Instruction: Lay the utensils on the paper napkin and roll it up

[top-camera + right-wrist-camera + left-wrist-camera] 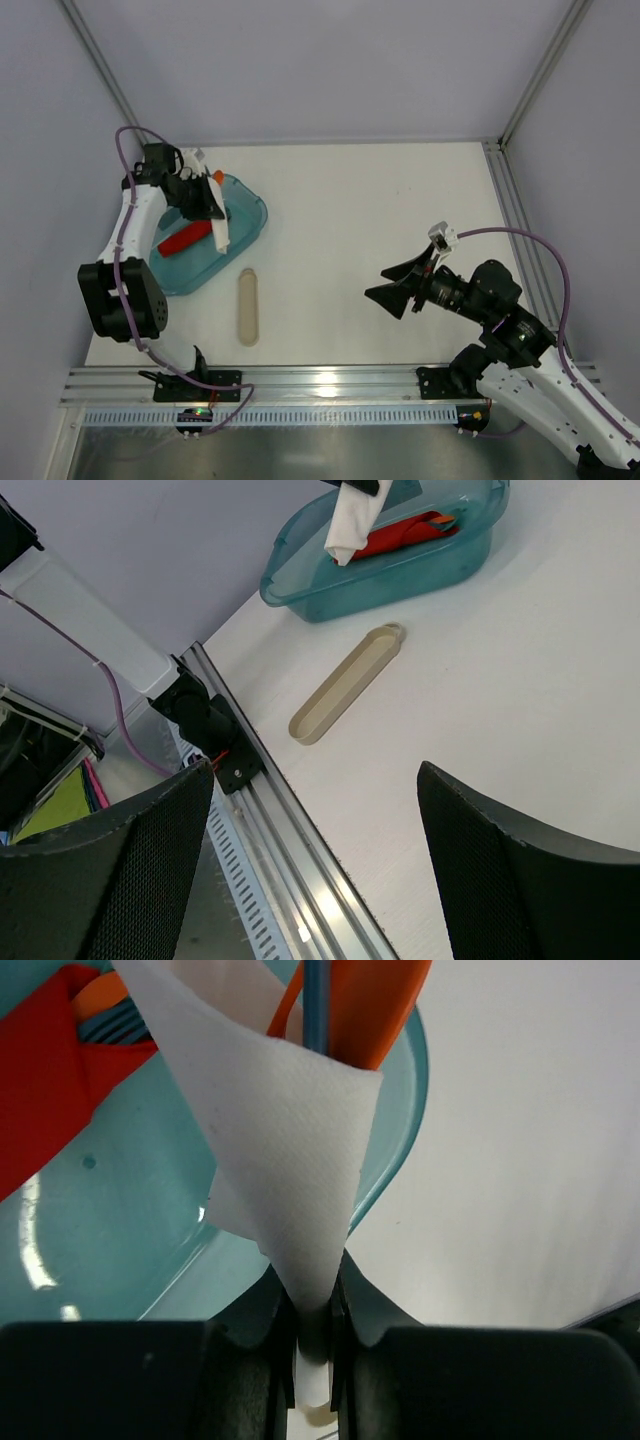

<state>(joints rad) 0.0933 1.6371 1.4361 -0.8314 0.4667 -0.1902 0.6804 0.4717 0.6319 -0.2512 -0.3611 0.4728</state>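
Over on the left, your left gripper (315, 1325) is clenched on the narrow tail of the paper napkin (290, 1130). The sheet is already wound into a cone, and the jaws pinch it tight at the point. An orange utensil (385, 1005) and a slim blue utensil (317, 1000) poke out of the wide mouth at the far end. The whole bundle hangs over the teal tray (110, 1230). I can't tell whether its free end touches the tray floor.

That paper is thin and soft, and it creases at a touch. A hard tug where it's pinched could tear it. The cone has only its own folds holding it shut, so it looks ready to spring open. The utensils are light, stiff and smooth, so tip the mouth down and they may well slide out. If you regrip, take it around the middle, where paper wraps plastic, rather than at the empty tail.

Just beside the bundle in the tray lies a red roll (50, 1080) with utensil ends showing at its mouth.

Moving right, a long beige dish (248, 308) sits on the table (380, 220) just outside the tray, with nothing in it that I can see.

Further right, well apart from all of that, your right gripper (315, 780) is released. Its jaws are spread wide and hold nothing, and it hangs above bare table, pointed toward the dish and tray.
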